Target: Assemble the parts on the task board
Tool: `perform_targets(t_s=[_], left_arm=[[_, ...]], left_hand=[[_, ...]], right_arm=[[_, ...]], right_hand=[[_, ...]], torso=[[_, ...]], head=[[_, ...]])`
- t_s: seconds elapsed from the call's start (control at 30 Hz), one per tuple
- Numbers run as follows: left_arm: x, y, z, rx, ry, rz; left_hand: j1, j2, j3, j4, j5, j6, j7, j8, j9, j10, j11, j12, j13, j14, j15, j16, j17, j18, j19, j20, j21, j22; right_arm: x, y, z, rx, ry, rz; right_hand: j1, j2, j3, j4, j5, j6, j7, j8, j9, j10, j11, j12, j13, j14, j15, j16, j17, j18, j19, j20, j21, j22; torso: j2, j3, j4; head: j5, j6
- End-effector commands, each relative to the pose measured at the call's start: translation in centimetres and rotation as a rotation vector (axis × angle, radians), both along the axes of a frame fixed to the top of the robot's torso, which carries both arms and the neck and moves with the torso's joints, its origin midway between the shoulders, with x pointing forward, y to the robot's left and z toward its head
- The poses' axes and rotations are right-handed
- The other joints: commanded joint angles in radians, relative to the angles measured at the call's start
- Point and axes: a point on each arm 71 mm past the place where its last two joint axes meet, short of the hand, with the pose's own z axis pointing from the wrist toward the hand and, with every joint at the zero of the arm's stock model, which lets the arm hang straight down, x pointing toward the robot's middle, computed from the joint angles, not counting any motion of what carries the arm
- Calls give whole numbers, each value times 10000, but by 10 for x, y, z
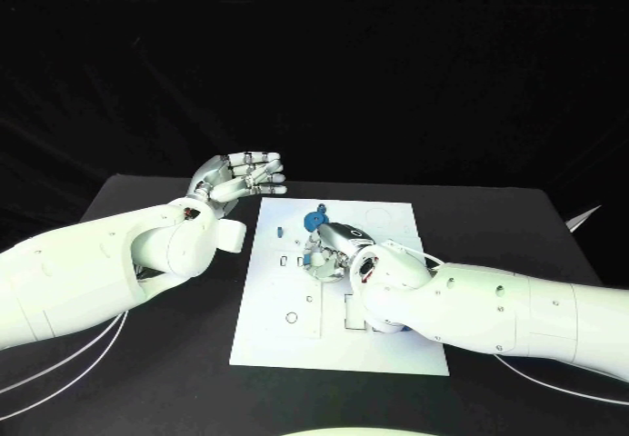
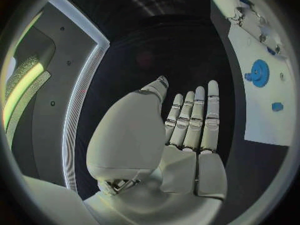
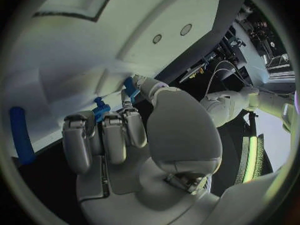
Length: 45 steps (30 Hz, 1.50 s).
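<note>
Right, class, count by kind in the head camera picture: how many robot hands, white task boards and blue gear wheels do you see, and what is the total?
Hands: 2, the left hand and the right hand
White task board: 1
Blue gear wheel: 1
Total: 4

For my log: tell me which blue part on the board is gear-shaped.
The round toothed blue gear near the task board's far edge; the small blue piece beside it is a plain stub.

Black table (image 1: 524, 227) carries the work surface, its top matte and dark. White cables (image 1: 79, 363) lie in curves on the table at the near left and near right corners.
</note>
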Motion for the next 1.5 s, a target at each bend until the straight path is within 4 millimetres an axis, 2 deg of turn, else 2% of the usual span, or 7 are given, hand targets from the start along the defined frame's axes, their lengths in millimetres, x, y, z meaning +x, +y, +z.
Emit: perform_targets(t_s=[0.03, 0.43, 0.77, 1.07, 1.23, 1.3, 1.5], left_arm=[[0, -2, 1, -86, -57, -190], [1, -1, 0, -52, -29, -175], [4, 2, -4, 896, 38, -298], [10, 7, -13, 2509, 576, -656], [10, 4, -21, 4308, 1010, -1547], [10, 0, -24, 5270, 1353, -2092], [13, -5, -26, 7561, 1978, -2842]], left_hand=[[60, 29, 1, -51, -66, 62, 341, 49, -6, 53, 28, -39, -4, -63, 3, 21, 14, 98, -61, -7, 66, 15], [61, 26, -1, -54, -66, 53, 346, 44, -8, 42, 32, -47, -7, -75, 6, 13, 18, 97, -67, -6, 71, 16], [-119, -47, -153, 60, -69, 53, 345, 48, -13, 163, -10, 3, 17, 233, -65, 185, 166, 124, -16, -32, 185, 57], [-346, -125, -410, 300, -29, 1047, -34, 891, 338, 2293, -694, 1455, 698, 2473, -909, 2736, 1737, 145, 1329, -773, 1802, 861], [-1173, -13, -799, 337, -3, 1109, -373, 1772, 934, 2478, -1158, 3576, 2281, 3470, -1376, 6972, 4937, 97, 1725, -1331, 4290, 2440], [-1869, 269, -985, 353, -60, 981, -590, 2386, 1422, 1947, -1313, 5434, 3725, 4897, -1540, 10195, 8541, -412, 3130, -1457, 7490, 6517], [-2624, 589, -1206, 378, -61, 905, -952, 3761, 2629, 2555, -1558, 10145, 8149, 6212, -1780, 12391, 11691, -947, 4607, -1600, 9916, 10201]], right_arm=[[-1, 2, -1, -91, 2, 244], [-1, 1, 1, 126, -147, 237], [-7, -14, 14, 1055, -752, 146], [-2, -53, 44, 2838, -619, -17], [4, -86, 62, 3919, -72, -530], [7, -104, 69, 4264, 126, -920], [14, -138, 77, 4716, 535, -1812]], right_hand=[[-54, -53, 13, -23, -31, -153, 36, -109, -45, -141, 33, -164, 999, 995, 102, -27, 2336, -145, 1045, 108, 47, 2629], [142, -108, -1487, 166, -374, -1082, 323, -971, -490, -671, 285, -843, 335, 945, 339, -97, 2152, -145, 1045, 323, 47, 2629], [1917, 120, -3889, 1998, -433, -1367, 423, -1614, -949, -740, 390, -856, 155, 944, 414, -108, 2150, -145, 1045, 409, 47, 2629], [2194, 332, -3755, 2109, -301, -553, 297, -1313, -783, -702, 288, -759, 207, 931, 336, -129, 2097, -107, 973, 355, -95, 2536], [2033, 525, -3609, 2103, -366, -229, 197, -1016, -710, -565, 201, -576, 359, 936, 259, -127, 2112, -94, 949, 283, -145, 2505], [2002, 543, -3585, 2101, -345, -185, 181, -960, -696, -558, 186, -563, 368, 936, 245, -127, 2111, -93, 947, 270, -150, 2502], [1971, 568, -3560, 2104, -312, -170, 172, -924, -689, -540, 176, -541, 386, 936, 235, -127, 2112, -96, 954, 259, -136, 2511]], torso=[[-1, 2, 1], [3, 1, 0], [-45, 17, -26], [-167, 50, -91], [-272, 81, -118], [-303, 87, -134], [-357, 90, -168]], head=[[56, 8], [105, 28], [119, 54], [151, 109], [190, 70], [186, 81], [215, 68]])
